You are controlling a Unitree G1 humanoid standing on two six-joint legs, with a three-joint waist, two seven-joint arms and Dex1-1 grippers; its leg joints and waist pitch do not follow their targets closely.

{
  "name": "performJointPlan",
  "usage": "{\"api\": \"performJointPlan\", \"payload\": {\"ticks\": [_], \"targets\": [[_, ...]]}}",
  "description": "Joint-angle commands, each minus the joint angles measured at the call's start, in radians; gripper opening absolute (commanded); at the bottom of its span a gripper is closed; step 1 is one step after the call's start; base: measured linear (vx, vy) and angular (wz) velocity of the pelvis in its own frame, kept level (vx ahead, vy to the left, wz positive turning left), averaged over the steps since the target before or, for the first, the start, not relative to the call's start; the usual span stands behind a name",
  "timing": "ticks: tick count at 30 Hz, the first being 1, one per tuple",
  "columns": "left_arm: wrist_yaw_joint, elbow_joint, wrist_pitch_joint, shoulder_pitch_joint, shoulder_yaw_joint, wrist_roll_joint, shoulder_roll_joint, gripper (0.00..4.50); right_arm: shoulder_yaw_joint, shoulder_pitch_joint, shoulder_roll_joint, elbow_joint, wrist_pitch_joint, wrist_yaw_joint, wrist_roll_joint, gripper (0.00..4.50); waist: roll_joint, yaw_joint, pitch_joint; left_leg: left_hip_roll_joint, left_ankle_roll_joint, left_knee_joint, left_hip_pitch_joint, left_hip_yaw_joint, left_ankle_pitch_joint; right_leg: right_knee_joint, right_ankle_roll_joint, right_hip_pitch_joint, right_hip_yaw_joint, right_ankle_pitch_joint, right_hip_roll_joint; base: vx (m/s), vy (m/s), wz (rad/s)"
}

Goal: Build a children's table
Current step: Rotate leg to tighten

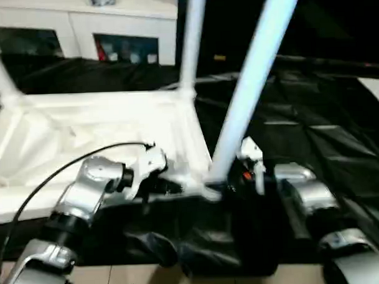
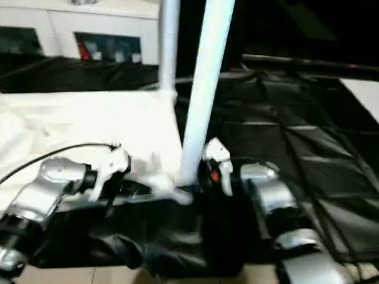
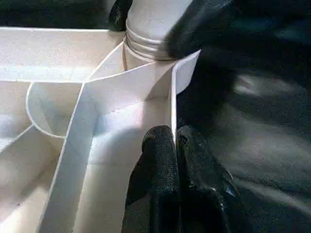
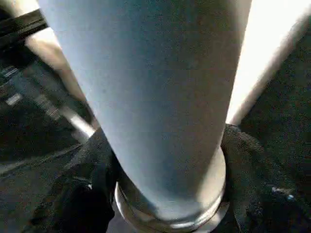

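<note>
The children's table top (image 1: 83,130) lies upside down across the left half of the head view, ribbed underside up, on a black cloth (image 1: 313,131) that fills the right half. A leg (image 1: 192,42) stands in the far corner socket at upper centre, another rises at the far left edge, and a third leg (image 1: 252,77) leans up from the near right corner socket (image 3: 146,43), its threaded collar just above the socket rim. The right gripper (image 4: 165,194) straddles that leg's base, black fingers (image 4: 77,194) either side of the collar; they look to be touching it, though the view is too close to be sure they clamp. The left gripper (image 3: 176,145) is clenched tight on the thin edge wall of the top, steadying it just beside the socket. The plastic looks light, stiff and smooth, so the leg would likely slip under a loose grip and is best held low by the collar, where turning is easiest; the top will slide unless pinned by a wall. A white cabinet (image 1: 79,27) with glass doors stands at upper left.
</note>
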Motion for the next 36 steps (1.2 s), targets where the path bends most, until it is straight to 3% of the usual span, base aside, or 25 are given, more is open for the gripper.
{"api": "performJointPlan", "payload": {"ticks": [1,6,9,12,16,24,29,34,36], "targets": [[0.028,-0.023,-0.001,-0.035,-0.018,-0.022,-0.061,0.0,0.01,-0.011,0.035,0.058,0.013,-0.116,-0.03,2.67,0.014,-0.003,-0.048,0.003,-0.034,-0.07,0.014,0.002,-0.389,-0.093,-0.144,0.03,0.026,-0.431,-0.042,0.0,0.0,0.0],[0.19,-0.007,0.042,-0.069,-0.01,0.013,-0.147,0.0,-0.045,-0.057,0.115,0.133,0.038,-0.377,-0.029,2.67,0.017,-0.01,-0.05,0.003,-0.032,-0.07,0.012,0.005,-0.366,-0.087,-0.163,0.028,0.029,-0.344,-0.036,0.0,0.0,0.0],[0.232,-0.003,0.05,-0.077,-0.007,0.013,-0.187,0.0,-0.056,-0.069,0.155,0.155,0.022,-0.418,-0.023,2.67,0.019,-0.009,-0.056,0.002,-0.029,-0.066,0.009,0.007,-0.325,-0.079,-0.175,0.034,0.029,-0.27,-0.035,0.0,0.0,0.0],[0.228,-0.007,0.044,-0.075,-0.013,0.011,-0.201,0.0,-0.063,-0.073,0.18,0.157,0.015,-0.4,-0.008,3.39,0.017,-0.008,-0.059,-0.001,-0.006,-0.062,0.005,0.01,-0.279,-0.073,-0.189,0.041,0.028,-0.187,-0.033,0.0,0.0,0.0],[0.178,-0.027,0.044,-0.057,-0.027,0.006,-0.176,0.0,-0.036,-0.073,0.172,0.138,-0.003,-0.341,-0.022,3.8,0.02,-0.005,-0.059,0.0,0.005,-0.062,0.004,0.012,-0.259,-0.07,-0.203,0.044,0.027,-0.155,-0.033,0.0,0.0,0.0],[0.035,-0.052,0.041,-0.031,-0.044,-0.011,-0.081,0.0,0.064,-0.025,0.046,0.038,-0.035,0.012,-0.04,3.8,0.018,0.001,-0.058,0.002,0.028,-0.06,0.004,0.013,-0.253,-0.068,-0.219,0.048,0.027,-0.121,-0.031,0.0,0.0,0.0],[-0.051,-0.051,-0.005,-0.028,-0.044,-0.027,-0.036,0.0,0.095,-0.008,-0.029,-0.005,-0.004,0.194,-0.03,3.8,0.015,0.009,-0.054,0.005,0.025,-0.063,0.01,0.013,-0.298,-0.074,-0.214,0.044,0.028,-0.196,-0.033,0.0,0.0,0.0],[-0.108,-0.056,-0.016,-0.023,-0.046,-0.043,-0.009,0.0,0.119,0.021,-0.08,-0.075,0.056,0.321,-0.001,3.8,0.014,0.018,-0.053,0.007,0.024,-0.063,0.009,0.014,-0.291,-0.072,-0.215,0.044,0.027,-0.204,-0.033,0.0,0.0,0.0],[-0.139,-0.059,-0.024,-0.019,-0.049,-0.056,0.002,0.0,0.121,0.028,-0.087,-0.092,0.073,0.355,0.005,3.56,0.013,0.023,-0.054,0.008,0.023,-0.062,0.008,0.015,-0.283,-0.071,-0.211,0.045,0.027,-0.203,-0.034,0.0,0.0,0.0]]}}
